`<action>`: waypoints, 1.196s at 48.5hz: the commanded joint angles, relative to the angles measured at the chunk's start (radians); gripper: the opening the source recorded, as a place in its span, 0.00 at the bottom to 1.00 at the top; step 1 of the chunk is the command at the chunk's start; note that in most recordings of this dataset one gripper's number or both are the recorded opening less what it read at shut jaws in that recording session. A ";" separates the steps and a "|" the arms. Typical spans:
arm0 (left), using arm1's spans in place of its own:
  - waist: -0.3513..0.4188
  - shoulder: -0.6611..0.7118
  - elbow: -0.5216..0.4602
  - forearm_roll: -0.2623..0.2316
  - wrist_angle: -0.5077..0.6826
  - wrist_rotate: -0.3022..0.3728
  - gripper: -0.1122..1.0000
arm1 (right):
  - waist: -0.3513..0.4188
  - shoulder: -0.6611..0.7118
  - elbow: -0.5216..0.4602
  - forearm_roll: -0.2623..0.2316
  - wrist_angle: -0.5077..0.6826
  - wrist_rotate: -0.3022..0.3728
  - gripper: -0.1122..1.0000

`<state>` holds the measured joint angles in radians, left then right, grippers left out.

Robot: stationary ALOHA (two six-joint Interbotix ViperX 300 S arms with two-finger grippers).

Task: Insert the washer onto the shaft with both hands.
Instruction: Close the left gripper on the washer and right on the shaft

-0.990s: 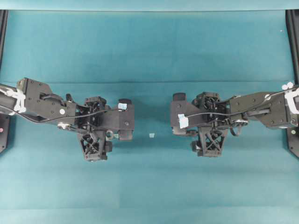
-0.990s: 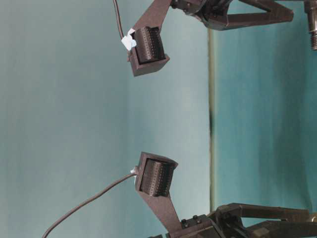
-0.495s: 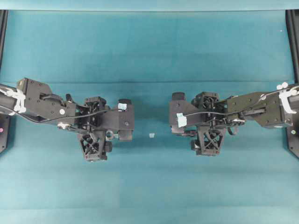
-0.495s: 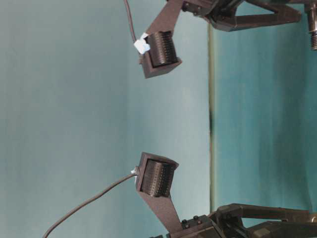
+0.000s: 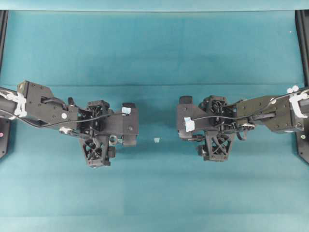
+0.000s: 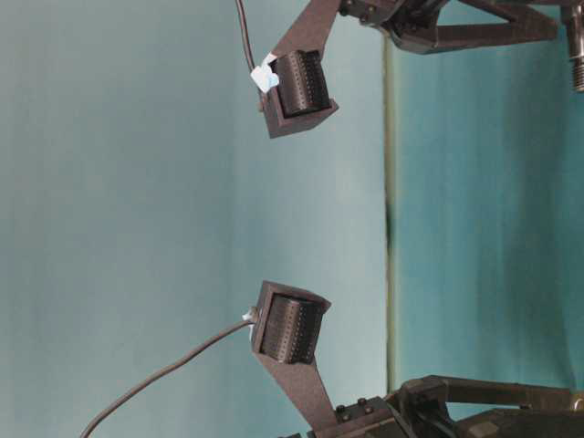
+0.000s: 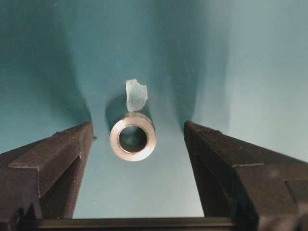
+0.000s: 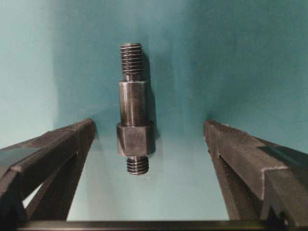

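In the left wrist view the washer (image 7: pixel 133 136), a thick silvery ring, lies flat on the teal mat between the spread fingers of my left gripper (image 7: pixel 137 129), touching neither. In the right wrist view the shaft (image 8: pixel 134 120), dark and stepped with threaded ends, lies on the mat between the wide-open fingers of my right gripper (image 8: pixel 149 124), nearer the left finger. Overhead, the left gripper (image 5: pixel 99 129) and the right gripper (image 5: pixel 215 126) point down, and the washer shows beside the left one. A threaded end of the shaft (image 6: pixel 577 68) shows at the table-level view's right edge.
A pale blue-white scrap (image 7: pixel 135 95) lies just beyond the washer. Another scrap (image 5: pixel 156 140) lies on the teal mat (image 5: pixel 154 193) between the two arms. Black frame rails (image 5: pixel 303 48) run along the left and right edges.
The right arm has shifted slightly and come down a little over the shaft. The left arm has not moved.
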<state>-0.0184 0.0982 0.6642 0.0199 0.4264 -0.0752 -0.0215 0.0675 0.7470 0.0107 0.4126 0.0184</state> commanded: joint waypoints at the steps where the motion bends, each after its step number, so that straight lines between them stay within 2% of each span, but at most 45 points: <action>1: -0.003 -0.006 -0.006 0.002 -0.005 -0.002 0.82 | 0.000 -0.002 0.000 0.000 0.005 -0.008 0.87; 47: -0.005 -0.006 -0.006 0.002 -0.005 0.002 0.81 | 0.000 -0.012 0.000 -0.002 0.023 -0.006 0.87; 54: -0.005 -0.006 -0.006 0.003 -0.005 0.000 0.79 | -0.002 -0.012 0.000 0.000 0.025 -0.005 0.86; 58: -0.005 -0.006 -0.008 0.003 -0.005 -0.002 0.74 | 0.000 -0.012 0.000 0.000 0.025 -0.005 0.80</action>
<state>-0.0215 0.0982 0.6642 0.0199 0.4264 -0.0752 -0.0215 0.0644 0.7486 0.0107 0.4341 0.0184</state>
